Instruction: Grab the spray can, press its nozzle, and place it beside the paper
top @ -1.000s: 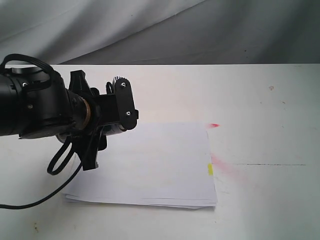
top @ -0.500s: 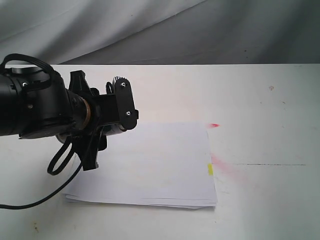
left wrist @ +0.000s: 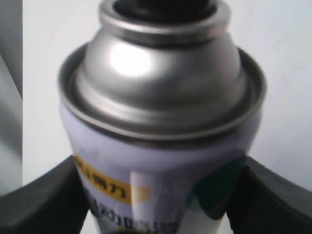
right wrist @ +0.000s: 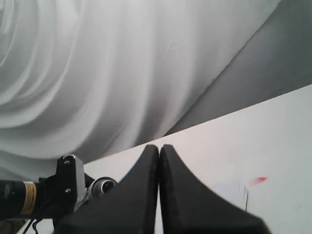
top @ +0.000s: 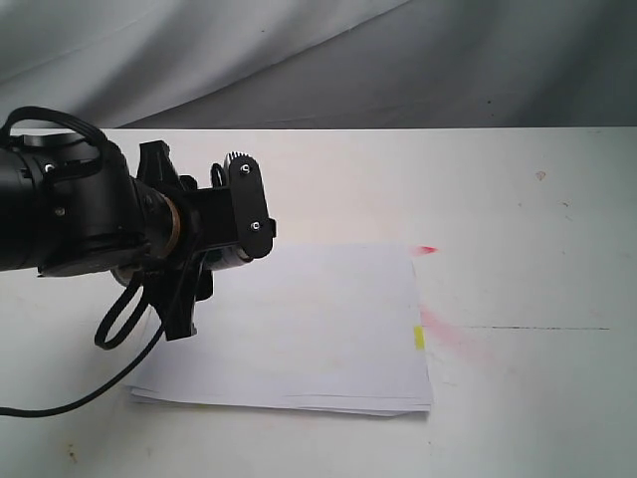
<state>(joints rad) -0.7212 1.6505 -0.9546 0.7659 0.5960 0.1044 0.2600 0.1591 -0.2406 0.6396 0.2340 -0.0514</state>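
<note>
Over the white worktop (top: 518, 199) only the right arm is moving: the left fingers (left wrist: 39, 204) stay closed on the spray can (left wrist: 161, 97), aloft at the left edge of the paper (top: 318, 319), the right fingers (right wrist: 151, 195) are shut and empty, so the setting-down still waits.

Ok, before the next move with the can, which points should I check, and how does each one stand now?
1. Left gripper holds the spray can: ok, it is clamped at the label from both sides.
2. Nozzle free to press: cannot tell, only its black base shows at the picture's edge.
3. Right gripper free for pressing: ok, shut and holding nothing.
4. Spray direction: cannot tell.
5. Room on the table beside the paper: ok, only red marks lie there.
</note>
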